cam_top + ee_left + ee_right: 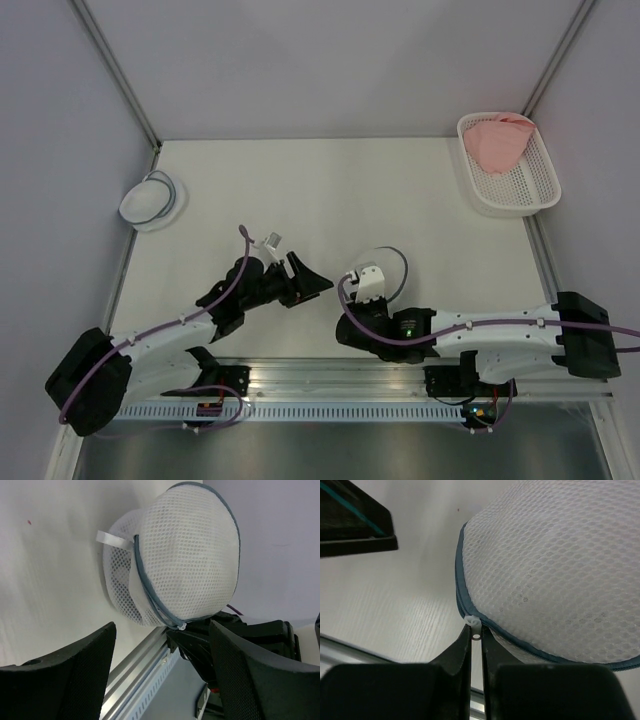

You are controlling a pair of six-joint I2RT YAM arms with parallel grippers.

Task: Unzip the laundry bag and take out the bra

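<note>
**Item:** laundry bag — white mesh dome with a dark grey-blue zipper rim and a white ribbon loop at one side.

**Location:** on the table, toward the near edge and right of centre. It lies directly ahead of the right wrist, to the right of your left gripper.

**Right gripper**: fingers pressed together, pinching the small white zipper pull at the bag's rim. Nothing else is in the pinch.

**Left gripper**: fingers spread wide, holding nothing. It sits just beside the bag, facing it and not touching.

**Condition of zip:** in the right wrist view the rim running away from the pull reads as one closed line. In the left wrist view the line looks doubled along part of the rim. That may be a first gap or only the two tapes; you cannot tell which. Judge it barely begun at most.

**Contents:** the mesh hides whatever is inside, and no bra is visible in the bag.

**Other items:**
- Small white dome with a pale bluish rim, far left, well apart from the bag.
- White basket at the far right corner, holding pink fabric of a kind you cannot make out.

**Progress, as a judgement:** the pull is secured, and that is all.

**Left for you:** run the pull round the rim — steadying the bag with the free gripper — then lift the lid and take the bra out.
</note>
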